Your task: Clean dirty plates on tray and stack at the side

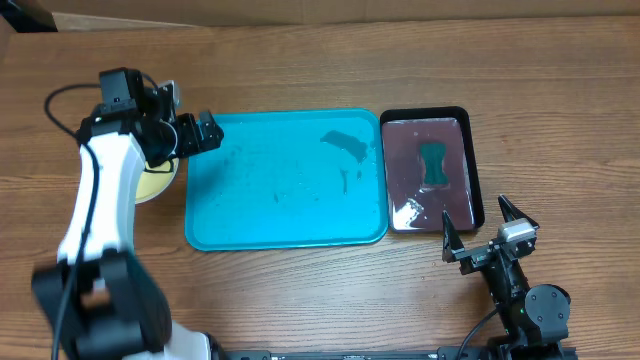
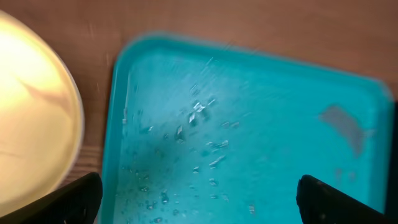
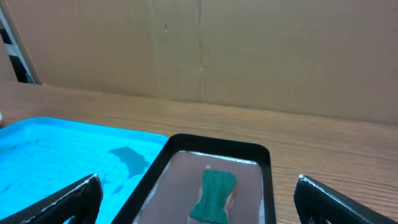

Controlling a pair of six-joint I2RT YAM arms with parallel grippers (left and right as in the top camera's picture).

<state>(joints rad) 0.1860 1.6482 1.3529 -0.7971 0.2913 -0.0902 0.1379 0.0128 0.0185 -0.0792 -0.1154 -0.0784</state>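
My left gripper (image 1: 207, 133) hung with jaws spread wide over the left edge of the wet tray (image 1: 290, 215), beside a pale yellow plate (image 2: 31, 112). My right gripper (image 1: 476, 216) was likewise spread, holding nothing.

Turquoise tray (image 1: 260, 200), wet and smeared, lies flat; pale plate (image 1: 160, 183) just left.

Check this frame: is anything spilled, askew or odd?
Wet droplets are scattered across the turquoise tray, and a dark smear sits near its far right corner. No plates are on it; one pale plate lies beside its left edge.
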